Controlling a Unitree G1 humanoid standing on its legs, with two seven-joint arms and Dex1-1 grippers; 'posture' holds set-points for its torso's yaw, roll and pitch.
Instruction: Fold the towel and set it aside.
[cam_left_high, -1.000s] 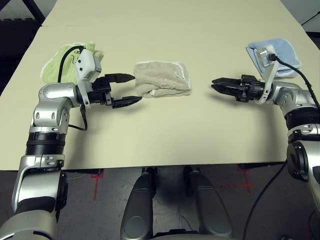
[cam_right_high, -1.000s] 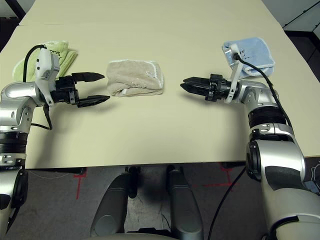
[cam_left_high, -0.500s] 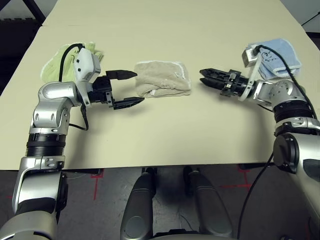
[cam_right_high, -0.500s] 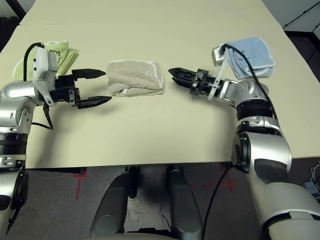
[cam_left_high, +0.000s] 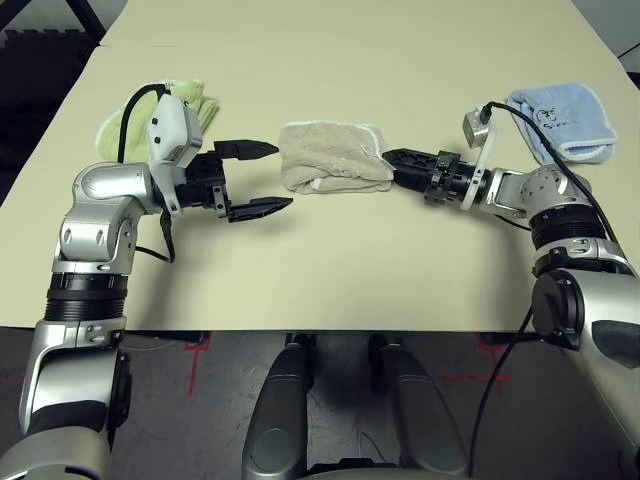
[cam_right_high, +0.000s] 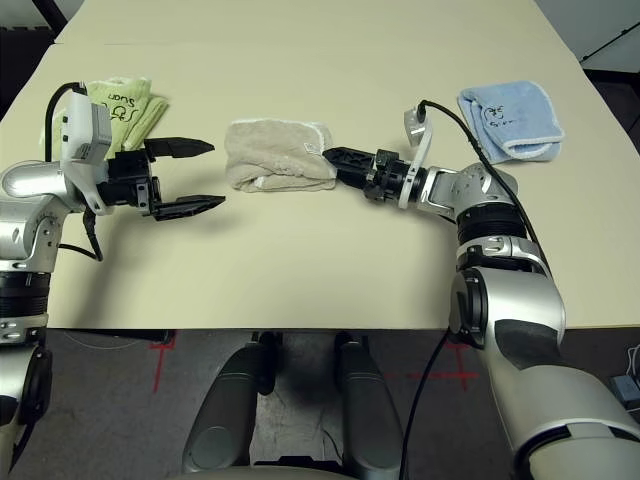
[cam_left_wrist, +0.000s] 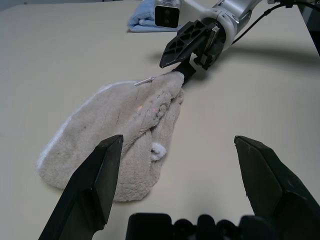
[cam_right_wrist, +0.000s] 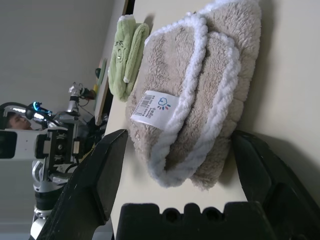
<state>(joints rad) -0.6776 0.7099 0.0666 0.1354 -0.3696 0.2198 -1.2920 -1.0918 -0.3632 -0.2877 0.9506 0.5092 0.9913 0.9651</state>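
towel (cam_left_high: 334, 168) – folded, lying between both grippers | right gripper (cam_left_high: 392, 158) fingers spread around its near edge | left gripper (cam_left_high: 262, 178) spread, just beside | risk: closing on top layer only – fold opens

- We cannot read the tiny print on the white tag (cam_right_wrist: 156, 107) sewn to the towel (cam_left_high: 333, 167).
- The green towel (cam_left_high: 190, 98) is partly hidden behind the left arm's camera box (cam_left_high: 171, 133).
- The right gripper (cam_left_high: 392, 160) has its tips hidden against the towel's edge.
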